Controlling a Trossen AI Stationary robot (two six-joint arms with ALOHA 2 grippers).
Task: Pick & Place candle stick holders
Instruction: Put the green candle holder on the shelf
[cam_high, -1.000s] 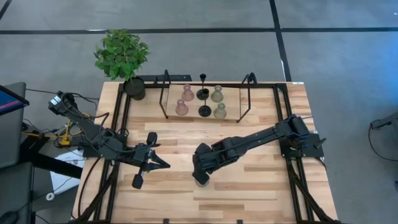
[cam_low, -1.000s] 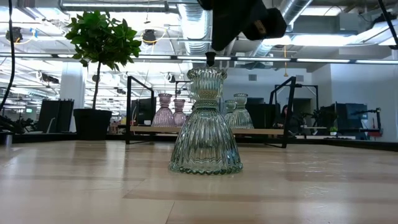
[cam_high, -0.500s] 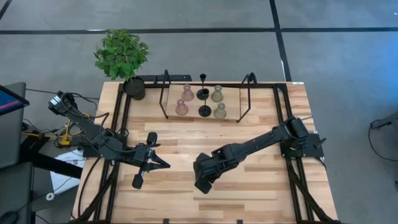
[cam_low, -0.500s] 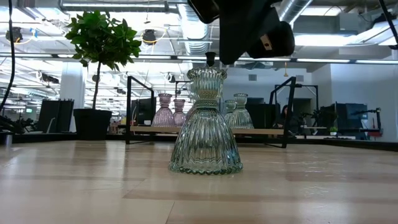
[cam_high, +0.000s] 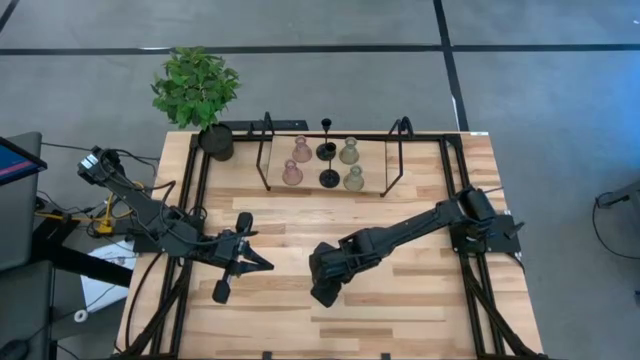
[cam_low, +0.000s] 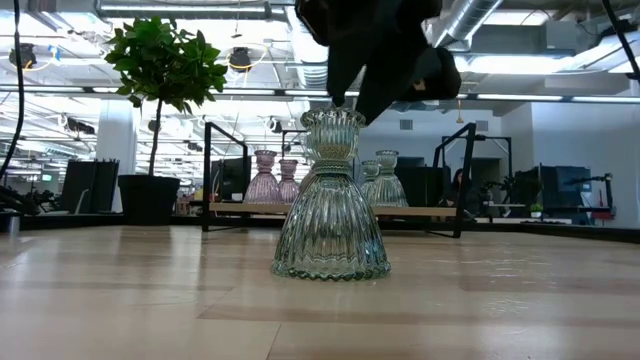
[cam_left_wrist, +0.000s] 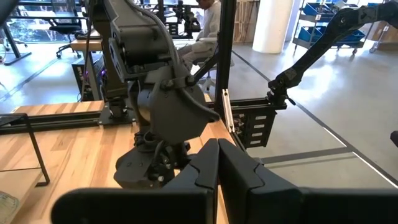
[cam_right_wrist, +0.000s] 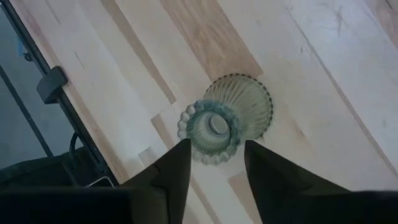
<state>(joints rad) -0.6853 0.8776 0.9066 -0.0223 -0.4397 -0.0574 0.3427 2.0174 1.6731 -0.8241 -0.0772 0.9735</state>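
Note:
A squat bell-shaped clear-green glass holder (cam_low: 330, 210) stands upright on its wide base on the table near the front edge; it also shows in the right wrist view (cam_right_wrist: 227, 118). My right gripper (cam_right_wrist: 214, 152) is open and hangs just above the holder's beaded top cup (cam_right_wrist: 211, 127), fingers pointing down, one on each side, touching nothing. In the high view my right gripper (cam_high: 325, 288) hides the holder. My left gripper (cam_high: 262, 264) is shut and empty at the table's left. Two pink (cam_high: 296, 160), two olive (cam_high: 350, 165) and two black holders (cam_high: 328, 165) stand at the far side.
Two tall black wire frames (cam_high: 266, 152) (cam_high: 400, 150) flank the far group of holders. A black pot with a green plant (cam_high: 197, 90) stands at the far left corner. Black rails (cam_high: 190, 190) run along the table's left and right sides. Bare wood lies around the near holder.
My right gripper has gone a little toward the table's near edge, over the clear-green holder, and has turned about above its top. The holder has stayed where it was.

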